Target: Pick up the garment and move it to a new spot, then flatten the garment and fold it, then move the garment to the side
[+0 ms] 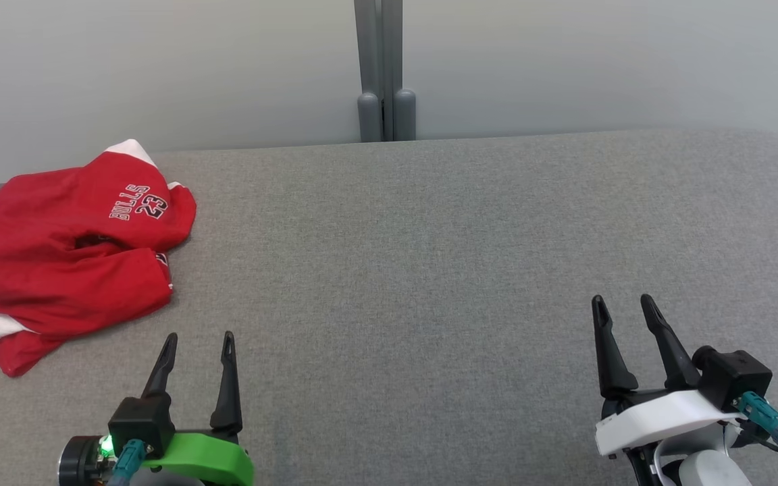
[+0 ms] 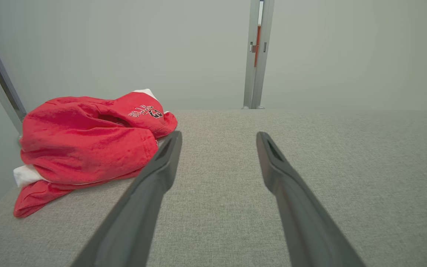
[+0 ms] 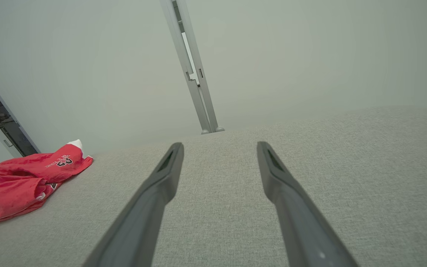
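Garment: the red garment (image 1: pixel 71 250) with white trim lay crumpled in a heap at the far left of the grey tabletop (image 1: pixel 429 270), close to its left edge.
Left end effector: the left end effector (image 1: pixel 200 337) hovered low, fingers spread wide with nothing between them, just right of the heap and nearer the robot, apart from the cloth.
Middle: bare grey cloth, with a grey post (image 1: pixel 383 67) standing behind the far edge.
Right end effector: the right end effector (image 1: pixel 622 300) was also spread wide and empty, well apart from the garment.
Step in hand: apparently the first one, the pick-up, with no grasp made yet.
Next move: the left end effector would likely need to swing left and forward over the heap, drop onto a raised fold and pinch it; the open middle looked a fit new spot.
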`<state>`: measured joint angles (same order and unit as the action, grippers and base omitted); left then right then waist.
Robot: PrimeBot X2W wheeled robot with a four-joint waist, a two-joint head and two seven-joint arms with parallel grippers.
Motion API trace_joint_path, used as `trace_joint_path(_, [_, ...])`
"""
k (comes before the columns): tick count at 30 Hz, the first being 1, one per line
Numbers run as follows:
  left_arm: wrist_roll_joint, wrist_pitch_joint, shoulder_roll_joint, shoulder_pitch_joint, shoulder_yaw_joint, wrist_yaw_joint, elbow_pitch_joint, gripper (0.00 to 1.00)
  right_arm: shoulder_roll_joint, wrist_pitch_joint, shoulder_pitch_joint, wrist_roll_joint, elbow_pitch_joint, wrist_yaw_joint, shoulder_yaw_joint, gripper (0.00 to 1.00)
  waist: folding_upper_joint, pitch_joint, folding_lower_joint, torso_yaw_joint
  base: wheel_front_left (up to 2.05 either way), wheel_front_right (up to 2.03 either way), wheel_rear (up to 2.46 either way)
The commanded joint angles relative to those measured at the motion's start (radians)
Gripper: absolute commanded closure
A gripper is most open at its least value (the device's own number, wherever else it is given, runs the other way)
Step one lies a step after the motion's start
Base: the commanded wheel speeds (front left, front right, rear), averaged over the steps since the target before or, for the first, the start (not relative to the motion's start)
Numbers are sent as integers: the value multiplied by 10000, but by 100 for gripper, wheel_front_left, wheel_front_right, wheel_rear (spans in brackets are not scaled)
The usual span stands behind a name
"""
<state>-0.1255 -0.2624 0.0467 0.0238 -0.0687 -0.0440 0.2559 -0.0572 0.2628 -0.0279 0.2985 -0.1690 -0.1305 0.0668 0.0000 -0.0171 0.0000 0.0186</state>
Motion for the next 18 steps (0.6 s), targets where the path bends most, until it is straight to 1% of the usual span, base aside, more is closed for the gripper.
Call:
trace_joint_path(1, [-7,-38,69,-79,-12,33,19,0,-5,32,48,-21,-45,-4,-12,0,0,-1,0,7,0,0,0])
trace_joint_path(10, [-423,-38,67,-101,60,90,87,0,3,32,51,481,-231,-4,-124,0,0,-37,0,57,0,0,0])
trace_joint_path(18, [-371,-38,66,-136,129,111,45,0,7,32,-8,437,-360,-4,-145,0,0,-55,0,76,0,0,0])
